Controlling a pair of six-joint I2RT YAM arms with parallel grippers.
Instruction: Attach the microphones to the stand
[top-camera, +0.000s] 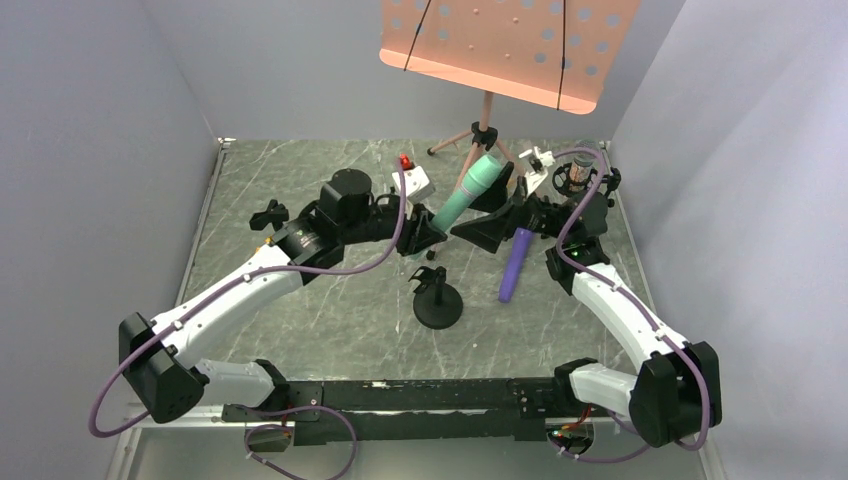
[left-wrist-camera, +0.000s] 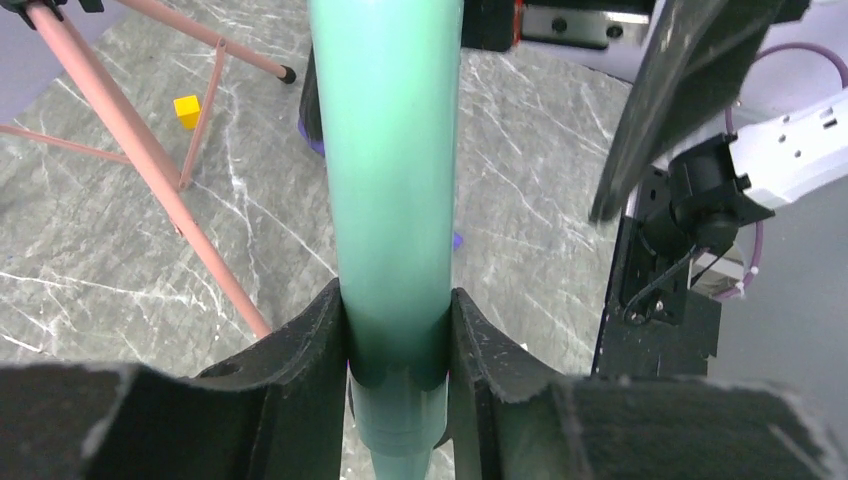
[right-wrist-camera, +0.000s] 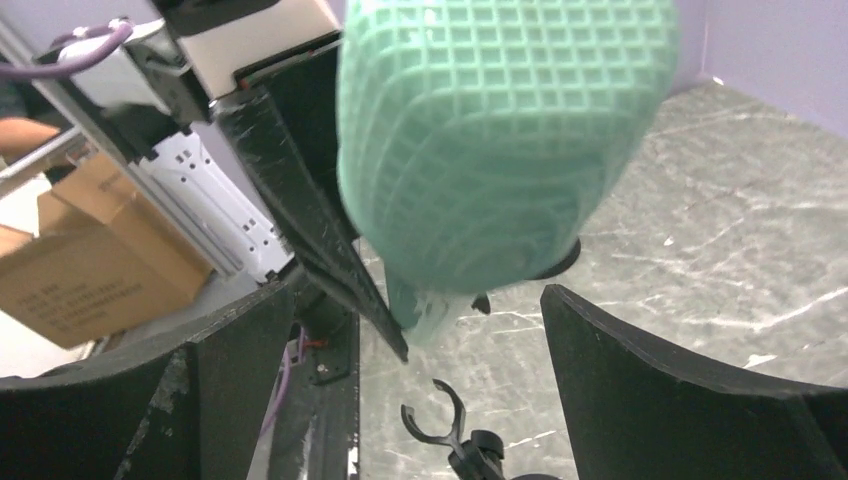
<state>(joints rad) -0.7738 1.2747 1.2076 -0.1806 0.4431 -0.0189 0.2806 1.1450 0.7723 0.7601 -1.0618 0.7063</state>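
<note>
Marbled grey surface (top-camera: 350, 320): green mic (top-camera: 468, 195) tilted, shaft clenched in left pincer (left-wrist-camera: 398, 335); right pincer (right-wrist-camera: 420, 315) spread wide about its head, ungripping; purple mic (top-camera: 516, 263) flat near black stand (top-camera: 438, 310).

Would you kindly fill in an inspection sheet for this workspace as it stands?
Surface: grey marbled table.
Job's things: green microphone tilted, in the left gripper; purple microphone lying flat; black stand upright, clip empty.
Clutter: small yellow block near the music stand's legs.
Grippers: left gripper shut on the green microphone's handle; right gripper open, fingers either side of its head.
Cables: purple cable looping along each arm.
Surroundings: peach music stand at the back; grey walls; cardboard boxes beyond the table.
</note>
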